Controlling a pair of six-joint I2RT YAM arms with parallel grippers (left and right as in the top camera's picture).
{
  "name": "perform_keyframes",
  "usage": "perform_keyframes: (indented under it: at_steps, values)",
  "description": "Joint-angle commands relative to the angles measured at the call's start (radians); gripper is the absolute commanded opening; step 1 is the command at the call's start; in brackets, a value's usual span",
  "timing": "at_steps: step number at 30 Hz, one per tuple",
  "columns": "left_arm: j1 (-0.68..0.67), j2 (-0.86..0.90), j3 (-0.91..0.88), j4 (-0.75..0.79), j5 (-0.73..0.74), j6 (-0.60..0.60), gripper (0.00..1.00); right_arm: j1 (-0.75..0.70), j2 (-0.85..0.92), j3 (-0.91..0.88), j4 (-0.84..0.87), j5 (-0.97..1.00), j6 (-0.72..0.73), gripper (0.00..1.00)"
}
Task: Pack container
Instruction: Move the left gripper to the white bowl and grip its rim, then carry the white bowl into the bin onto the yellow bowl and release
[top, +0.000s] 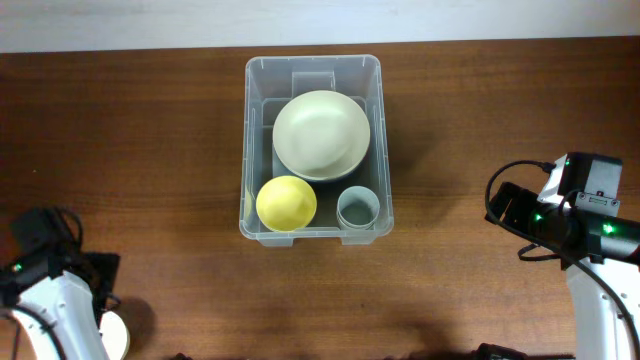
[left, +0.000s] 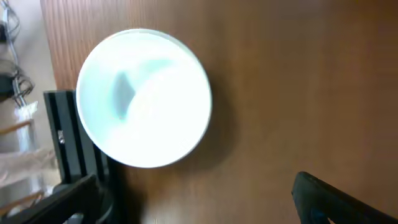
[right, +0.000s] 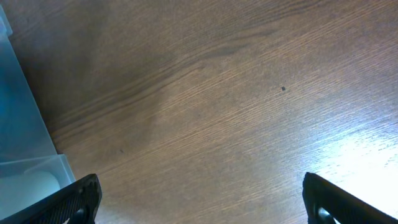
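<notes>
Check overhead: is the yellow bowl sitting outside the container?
No, the yellow bowl sits inside the container, next to the small grey cup.

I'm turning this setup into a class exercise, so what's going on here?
Two robot arms are packing a clear plastic container in the middle of the table. It already holds a large pale green bowl, a yellow bowl and a small grey cup. Neither arm holds anything: the left claw is open with a white bowl just ahead of it on the table, and the right claw is open over the tabletop.
</notes>
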Motion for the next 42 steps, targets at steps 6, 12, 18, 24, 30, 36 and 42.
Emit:
perform_keyframes:
  at_steps: [6,12,18,24,30,36,42]
  values:
    - [0.052,0.163,-0.115,0.201,0.054,0.123,0.97,-0.008,-0.002,-0.003,0.000,-0.002,-0.006,0.99]
    - [0.052,0.350,-0.115,0.287,0.053,0.122,0.89,-0.008,-0.002,-0.003,0.000,-0.001,-0.007,0.99]
    - [0.052,0.426,-0.115,0.344,0.068,0.122,0.46,-0.008,-0.001,-0.003,0.000,-0.001,-0.007,0.99]
    - [0.045,0.426,-0.090,0.354,0.129,0.126,0.01,-0.008,-0.001,-0.003,0.000,0.000,-0.007,0.99]
    - [-0.128,0.389,0.122,0.273,0.176,0.159,0.01,-0.008,-0.001,-0.003,0.001,0.000,-0.007,0.99]
    - [-0.443,0.359,0.423,0.246,0.172,0.220,0.01,-0.008,-0.001,-0.003,0.001,0.003,-0.007,0.99]
    - [-0.753,0.359,0.623,0.249,0.138,0.298,0.01,-0.008,-0.001,-0.003,0.001,0.003,-0.007,0.99]
